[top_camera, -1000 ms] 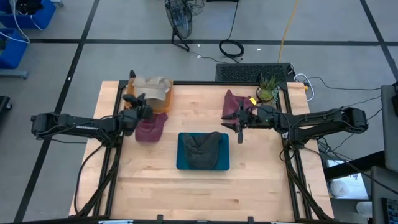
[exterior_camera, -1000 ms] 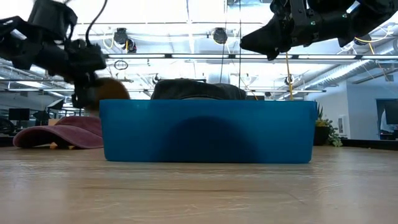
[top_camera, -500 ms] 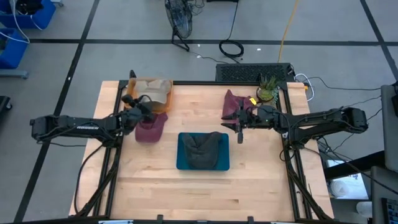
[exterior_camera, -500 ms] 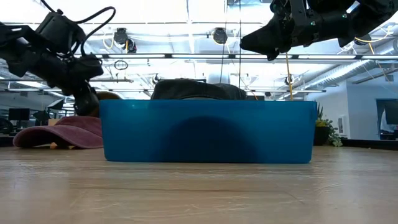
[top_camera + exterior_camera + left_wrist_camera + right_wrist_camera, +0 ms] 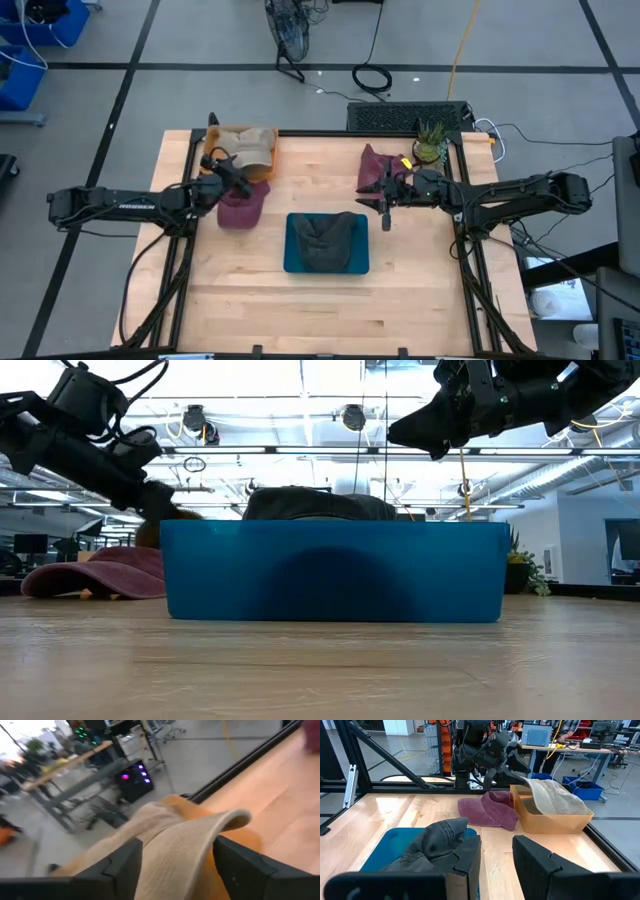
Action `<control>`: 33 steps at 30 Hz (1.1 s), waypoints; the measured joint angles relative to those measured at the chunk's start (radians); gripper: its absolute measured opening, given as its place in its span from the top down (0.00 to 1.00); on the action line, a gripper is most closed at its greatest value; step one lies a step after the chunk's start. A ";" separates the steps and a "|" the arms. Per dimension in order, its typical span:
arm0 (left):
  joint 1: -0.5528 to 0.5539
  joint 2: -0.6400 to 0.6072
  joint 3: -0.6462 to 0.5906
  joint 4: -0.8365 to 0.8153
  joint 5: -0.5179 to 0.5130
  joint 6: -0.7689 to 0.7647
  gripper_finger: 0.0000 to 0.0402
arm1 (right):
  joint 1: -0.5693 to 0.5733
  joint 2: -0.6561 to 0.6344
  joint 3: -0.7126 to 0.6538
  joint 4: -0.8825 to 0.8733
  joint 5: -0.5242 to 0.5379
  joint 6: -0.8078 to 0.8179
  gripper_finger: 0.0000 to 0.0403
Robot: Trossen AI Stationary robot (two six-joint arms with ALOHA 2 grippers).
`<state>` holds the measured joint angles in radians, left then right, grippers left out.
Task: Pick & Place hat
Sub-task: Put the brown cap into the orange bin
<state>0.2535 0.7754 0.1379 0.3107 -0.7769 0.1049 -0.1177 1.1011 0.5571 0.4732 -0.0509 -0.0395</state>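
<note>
left wrist view: open tool [image 5: 175, 865] seemingly straddles tan hat [image 5: 180, 840].

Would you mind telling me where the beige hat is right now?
In the high view, the beige hat lies draped over the tan box at the table's far left corner, with the left claw beside it and the maroon hat nearby.

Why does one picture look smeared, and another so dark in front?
Left wrist view: motion blur smears the tan hat. Low view: bright ceiling lights behind leave the blue bin shadowed and the right gripper a silhouette. High view: even light.
</note>
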 joint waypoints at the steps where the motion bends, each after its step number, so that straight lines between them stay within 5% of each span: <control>1: 0.000 0.000 0.000 0.001 0.022 -0.028 0.37 | 0.000 0.000 0.000 0.000 -0.001 0.000 0.75; 12: 0.000 -0.044 0.000 0.099 0.395 -0.348 0.30 | 0.001 0.000 0.000 0.010 -0.002 0.000 0.75; 16: 0.000 -0.044 0.001 0.131 0.388 -0.401 0.35 | 0.001 0.000 0.000 0.036 -0.003 0.000 0.75; 26: 0.087 -0.043 0.000 -0.173 0.156 -0.585 0.53 | 0.002 0.000 0.000 0.067 -0.003 0.001 0.75; 33: 0.145 -0.044 0.001 -0.280 0.138 -0.605 0.64 | 0.002 0.000 0.000 0.077 -0.003 0.001 0.75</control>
<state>0.3981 0.7317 0.1391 0.0307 -0.6390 -0.5002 -0.1162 1.1007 0.5571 0.5497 -0.0536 -0.0387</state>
